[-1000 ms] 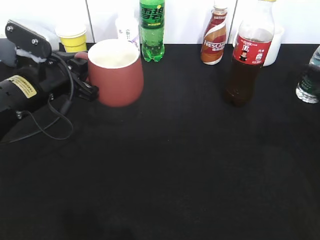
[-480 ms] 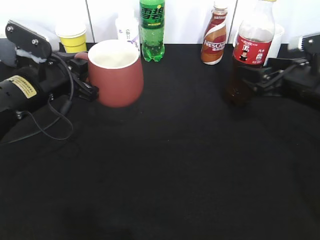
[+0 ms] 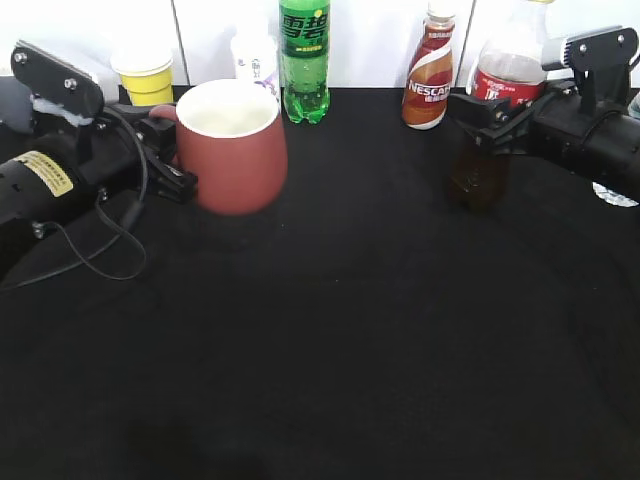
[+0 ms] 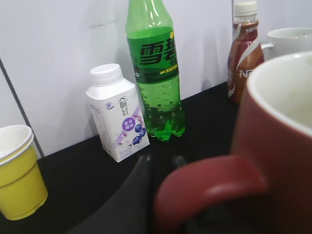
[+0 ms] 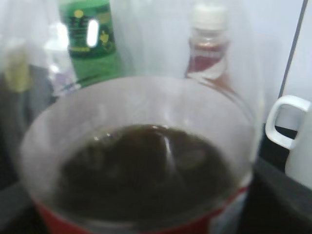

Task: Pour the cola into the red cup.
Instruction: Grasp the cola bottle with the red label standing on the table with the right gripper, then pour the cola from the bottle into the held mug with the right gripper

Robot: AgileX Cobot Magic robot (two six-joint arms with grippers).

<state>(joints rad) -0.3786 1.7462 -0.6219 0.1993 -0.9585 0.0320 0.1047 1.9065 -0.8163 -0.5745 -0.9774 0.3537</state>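
Note:
The red cup (image 3: 235, 160) is held upright in the air above the back left of the black table, its white inside empty. My left gripper (image 3: 165, 150) is shut on its loop handle, which fills the left wrist view (image 4: 209, 190) beside the fingers (image 4: 163, 163). The cola bottle (image 3: 478, 170) stands upright at the back right, with dark liquid and a red label. My right gripper (image 3: 495, 110) is round the bottle at label height. The bottle (image 5: 146, 165) fills the right wrist view and hides the jaws, so I cannot tell whether they grip it.
Along the back wall stand a yellow paper cup (image 3: 147, 75), a small milk carton (image 3: 255, 55), a green Sprite bottle (image 3: 304, 60), a Nescafe bottle (image 3: 428, 75) and a white mug (image 3: 552, 95). A water bottle (image 3: 620, 165) is at the right edge.
My right arm has come in from the right and its gripper now surrounds the cola bottle at the label. The left gripper and the red cup have not moved.

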